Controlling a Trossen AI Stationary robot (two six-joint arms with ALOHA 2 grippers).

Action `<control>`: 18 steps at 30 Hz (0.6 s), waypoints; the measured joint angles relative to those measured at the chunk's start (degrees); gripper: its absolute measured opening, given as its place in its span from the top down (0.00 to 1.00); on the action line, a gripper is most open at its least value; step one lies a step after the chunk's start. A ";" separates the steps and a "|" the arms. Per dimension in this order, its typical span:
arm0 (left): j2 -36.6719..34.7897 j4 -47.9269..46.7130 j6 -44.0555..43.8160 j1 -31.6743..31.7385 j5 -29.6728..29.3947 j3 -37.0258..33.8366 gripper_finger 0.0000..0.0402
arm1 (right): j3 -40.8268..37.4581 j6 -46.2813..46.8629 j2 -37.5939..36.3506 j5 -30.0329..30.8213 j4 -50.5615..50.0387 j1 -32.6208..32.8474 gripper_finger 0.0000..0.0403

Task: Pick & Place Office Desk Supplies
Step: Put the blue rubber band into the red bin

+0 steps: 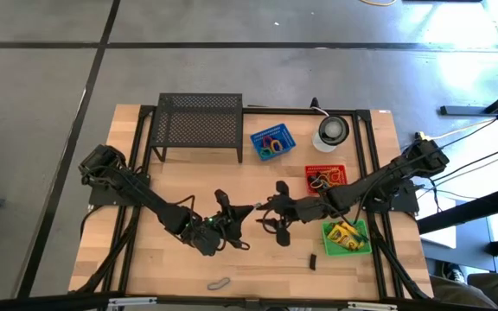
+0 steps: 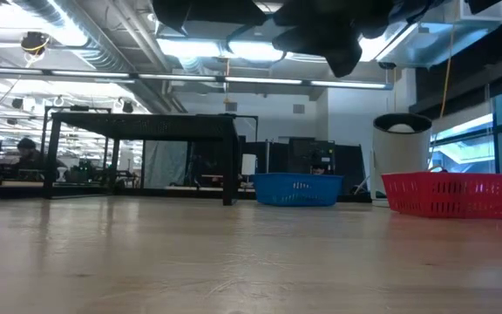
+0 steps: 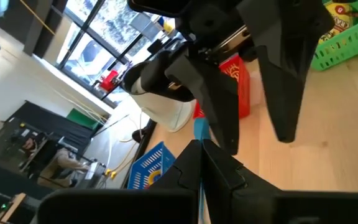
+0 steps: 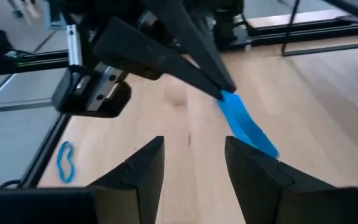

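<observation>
High view: my left arm reaches from the table's left edge toward the centre, its left gripper (image 1: 247,208) pointing right with both fingers pressed together at the tips. My right arm extends from the right edge toward the centre, its right gripper (image 1: 270,215) pointing left, directly facing the left one and just beside it. Right wrist view: the right gripper's fingers (image 4: 138,171) stand apart with a clear gap between them

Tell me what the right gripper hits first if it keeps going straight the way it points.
Most likely the blue strip pinched in the shut left gripper, just ahead of the open right gripper; depth unclear.
</observation>
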 joint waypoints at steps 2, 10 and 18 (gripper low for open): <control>0.00 0.00 -0.02 0.02 0.00 0.00 0.99 | 0.00 0.00 0.02 1.82 0.01 0.02 0.57; -0.02 0.00 -0.09 0.00 -3.65 0.00 0.99 | 0.00 -0.44 0.02 -0.01 -0.50 -0.02 0.57; -0.04 -0.15 -0.61 0.02 -5.37 0.00 0.99 | 0.00 -0.63 -0.22 -9.90 -2.42 0.33 0.57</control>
